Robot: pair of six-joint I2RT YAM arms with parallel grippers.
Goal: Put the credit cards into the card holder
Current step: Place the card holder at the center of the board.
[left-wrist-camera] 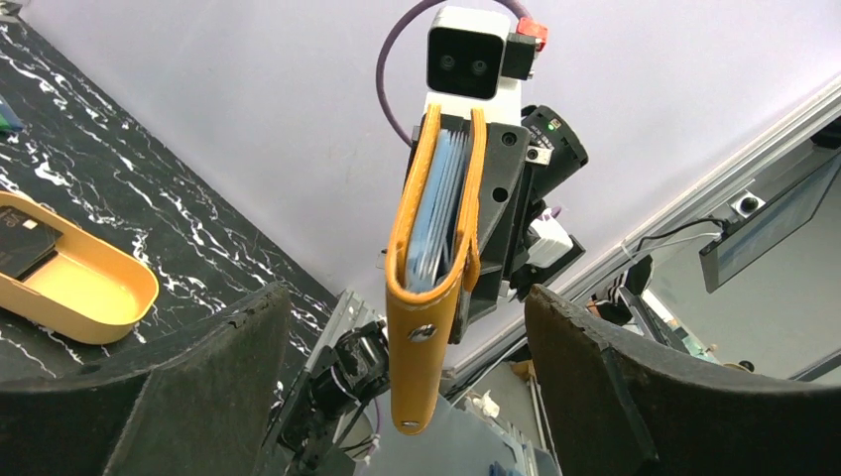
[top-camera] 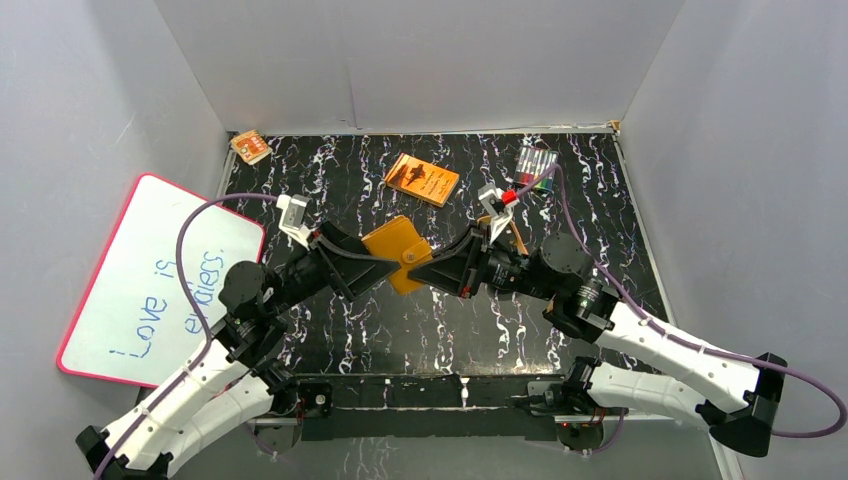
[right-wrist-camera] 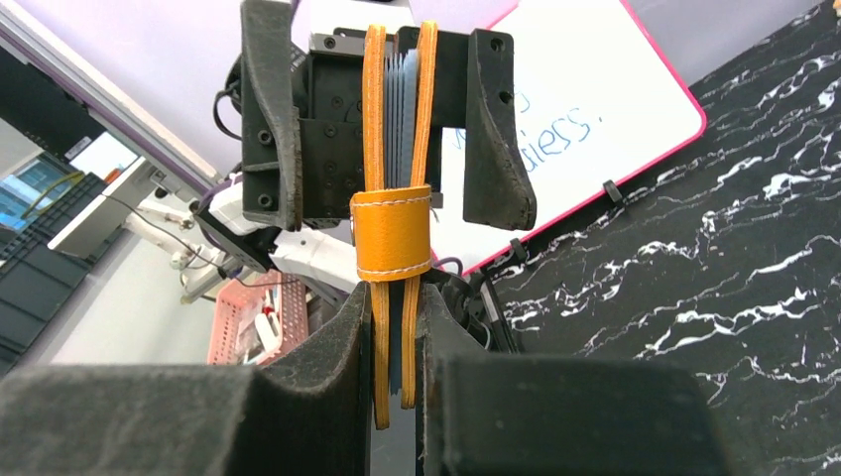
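The card holder (top-camera: 398, 256), an orange-tan wallet folded shut with pale blue pockets inside, hangs above the table's middle. My right gripper (right-wrist-camera: 397, 297) is shut on its open edge, the strap (right-wrist-camera: 392, 233) just beyond my fingers. My left gripper (left-wrist-camera: 402, 297) is open, its fingers (left-wrist-camera: 208, 377) wide on either side of the card holder (left-wrist-camera: 431, 248) without touching it. In the top view both grippers meet at the wallet, left gripper (top-camera: 375, 262) and right gripper (top-camera: 422, 270). One black credit card (left-wrist-camera: 20, 243) lies in a tan oval tray (left-wrist-camera: 99, 297).
An orange book (top-camera: 422, 179) and a pack of coloured markers (top-camera: 537, 160) lie at the back of the black marbled table. A pink-edged whiteboard (top-camera: 160, 280) leans at the left. A small orange item (top-camera: 250, 147) sits in the back left corner.
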